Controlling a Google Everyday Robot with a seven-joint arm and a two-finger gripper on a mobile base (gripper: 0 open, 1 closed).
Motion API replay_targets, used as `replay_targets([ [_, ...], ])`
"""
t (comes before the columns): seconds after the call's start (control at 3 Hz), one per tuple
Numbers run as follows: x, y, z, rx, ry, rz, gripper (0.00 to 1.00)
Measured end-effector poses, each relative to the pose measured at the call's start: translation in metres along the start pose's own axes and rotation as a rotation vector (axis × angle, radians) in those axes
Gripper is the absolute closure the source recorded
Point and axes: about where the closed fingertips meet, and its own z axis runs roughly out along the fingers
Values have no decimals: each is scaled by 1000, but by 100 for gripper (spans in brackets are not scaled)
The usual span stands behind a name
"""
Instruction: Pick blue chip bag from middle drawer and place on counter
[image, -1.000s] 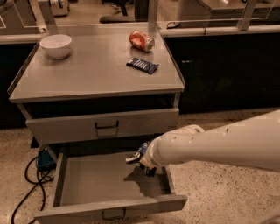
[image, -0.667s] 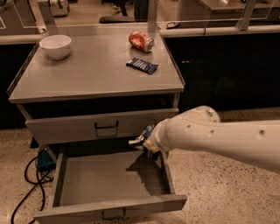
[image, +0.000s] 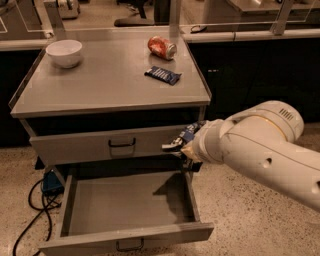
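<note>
A white bowl (image: 64, 52) is placed at the upper left, on the counter (image: 105, 87). Lower in the frame, the middle drawer (image: 125, 236) is pulled out wide. A red can (image: 161, 47) and a flat dark wrapper (image: 163, 75) are laid on the counter at the upper centre. Right of centre, the gripper (image: 173, 146) is held before the upper drawer (image: 85, 148), clamped on the blue chip bag (image: 188, 133), above the open drawer.

One bowl (image: 64, 52), one can (image: 161, 47), one wrapper (image: 163, 75), one tool (image: 175, 146) above middle drawer (image: 120, 202)

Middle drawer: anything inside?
Visible floor of the middle drawer is bare; the gripper, above its back-right corner holding the blue chip bag, hides that corner.
</note>
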Motion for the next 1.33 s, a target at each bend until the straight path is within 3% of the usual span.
replay_targets([
  [0.33,-1,0,1,-1,0,-1,100],
  [0.67,-41,-5,7,-27,-37,-57,100],
  [1.0,-134,-15,-20,-4,-136,-178,100],
  [1.33,-157,-28,-34,17,-179,-162,100],
])
